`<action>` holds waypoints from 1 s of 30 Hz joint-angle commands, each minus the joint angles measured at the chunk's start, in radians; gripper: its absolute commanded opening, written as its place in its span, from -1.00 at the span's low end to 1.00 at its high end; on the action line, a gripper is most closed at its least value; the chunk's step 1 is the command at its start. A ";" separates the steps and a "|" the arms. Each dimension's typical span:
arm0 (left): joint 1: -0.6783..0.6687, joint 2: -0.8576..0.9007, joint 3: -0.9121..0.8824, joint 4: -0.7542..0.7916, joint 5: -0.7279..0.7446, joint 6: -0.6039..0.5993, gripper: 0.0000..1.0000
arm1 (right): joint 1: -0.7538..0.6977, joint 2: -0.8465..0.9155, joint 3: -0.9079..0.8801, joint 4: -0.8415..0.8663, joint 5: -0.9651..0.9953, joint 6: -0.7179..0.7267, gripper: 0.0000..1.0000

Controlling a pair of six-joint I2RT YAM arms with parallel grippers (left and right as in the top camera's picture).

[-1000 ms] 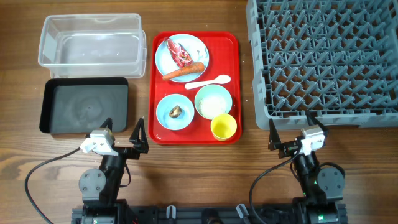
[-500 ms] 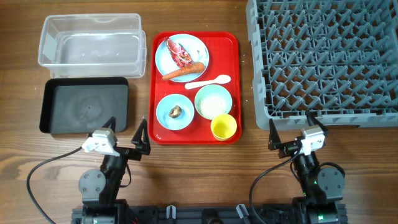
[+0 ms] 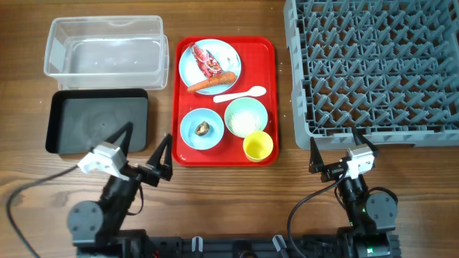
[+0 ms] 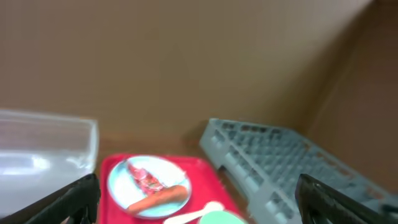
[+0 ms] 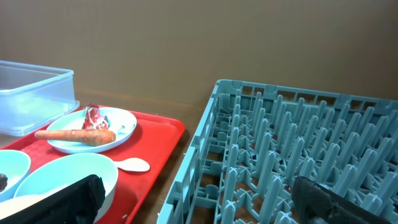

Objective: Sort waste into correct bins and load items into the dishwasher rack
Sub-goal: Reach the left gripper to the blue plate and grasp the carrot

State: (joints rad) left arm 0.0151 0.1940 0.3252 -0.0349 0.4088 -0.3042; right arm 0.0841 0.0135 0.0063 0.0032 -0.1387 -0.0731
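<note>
On the red serving tray [image 3: 267, 86], a light blue plate [image 3: 219, 50] holds a red wrapper [image 3: 207, 61] and a carrot [image 3: 211, 83]. A white spoon [image 3: 240, 93] lies below it. A light blue bowl [image 3: 191, 131] holds a brown scrap [image 3: 203, 128]. A pale green bowl [image 3: 245, 116] holds white rice, and a yellow cup [image 3: 257, 146] stands beside it. I see no tissue. The clear tub [image 3: 104, 46] and black tray [image 3: 97, 122] lie left, the grey rack [image 3: 376, 68] right. My left gripper [image 3: 145, 145] is open and empty between the black tray and the red tray. My right gripper [image 3: 335, 149] is open and empty just before the rack.
The left wrist view is blurred; it shows the plate [image 4: 134, 186], the rack [image 4: 280, 168] and the tub [image 4: 46, 146]. The right wrist view shows the rack's near wall [image 5: 199, 168], the spoon [image 5: 134, 165] and the green bowl [image 5: 68, 177].
My left gripper has lifted and turned, moving slightly forward, its left finger now over the black tray's corner. The right arm and the objects have not moved.
</note>
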 commanded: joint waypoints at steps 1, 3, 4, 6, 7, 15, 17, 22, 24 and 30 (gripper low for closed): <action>0.006 0.173 0.193 -0.053 0.135 -0.019 1.00 | 0.001 -0.006 0.003 0.002 -0.020 -0.002 0.99; 0.006 0.290 0.312 -0.140 0.177 -0.018 1.00 | 0.001 -0.006 0.003 0.003 -0.022 0.006 0.99; 0.006 0.375 0.399 -0.218 0.203 -0.018 1.00 | 0.001 -0.006 0.003 0.004 -0.037 0.050 1.00; 0.006 0.490 0.512 -0.330 0.222 -0.017 1.00 | 0.001 -0.006 0.003 0.023 -0.045 0.135 1.00; 0.005 0.556 0.576 -0.397 0.227 -0.010 0.99 | 0.001 -0.006 0.006 0.040 -0.056 0.216 0.99; -0.138 0.943 0.902 -0.790 0.021 0.171 1.00 | 0.001 -0.004 0.071 0.155 -0.214 0.335 0.99; -0.199 1.019 0.929 -0.837 -0.114 0.171 0.99 | 0.001 0.010 0.125 0.132 -0.222 0.336 0.99; -0.329 1.157 0.934 -0.861 -0.223 0.170 1.00 | 0.000 0.146 0.354 -0.035 -0.222 0.281 1.00; -0.364 1.190 0.934 -0.860 -0.225 0.170 1.00 | 0.000 0.250 0.480 -0.138 -0.222 0.242 0.99; -0.393 1.201 0.934 -0.856 -0.224 0.170 1.00 | 0.000 0.609 0.891 -0.497 -0.237 0.167 0.99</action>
State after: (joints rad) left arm -0.3702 1.3975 1.2400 -0.8967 0.2127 -0.1535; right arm 0.0841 0.4641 0.7086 -0.3805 -0.3458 0.1577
